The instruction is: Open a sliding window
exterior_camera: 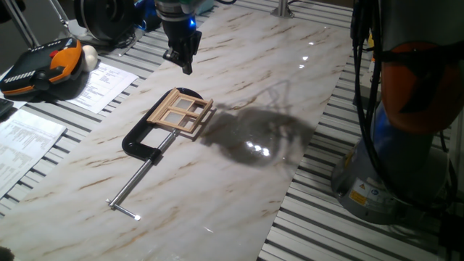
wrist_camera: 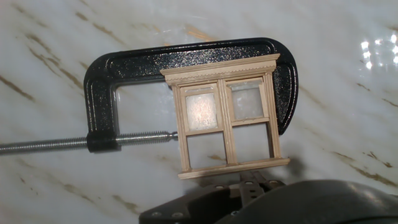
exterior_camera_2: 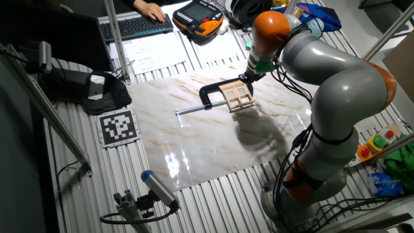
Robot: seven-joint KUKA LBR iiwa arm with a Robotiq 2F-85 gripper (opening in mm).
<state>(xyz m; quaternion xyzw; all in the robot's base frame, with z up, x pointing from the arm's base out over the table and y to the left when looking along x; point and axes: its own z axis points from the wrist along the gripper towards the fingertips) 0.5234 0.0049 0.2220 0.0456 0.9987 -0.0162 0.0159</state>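
The sliding window (exterior_camera: 180,112) is a small light-tan wooden frame raised off the marble board, held in the jaw of a black C-clamp (exterior_camera: 139,141). It also shows in the other fixed view (exterior_camera_2: 236,96). In the hand view the window (wrist_camera: 227,118) has two frosted panes near its moulded top rail and two open panes below, with the clamp (wrist_camera: 124,68) around its top. My gripper (exterior_camera: 188,69) hangs in the air above and behind the window, apart from it, fingers together and empty. Its dark underside (wrist_camera: 249,193) fills the bottom of the hand view.
The clamp's steel screw rod (exterior_camera: 134,190) runs toward the board's front. An orange-black teach pendant (exterior_camera: 43,65) and papers (exterior_camera: 101,83) lie to the left. A keyboard (exterior_camera_2: 136,26) and a printed tag (exterior_camera_2: 118,125) sit off the board. The arm's base (exterior_camera: 395,145) stands at the right.
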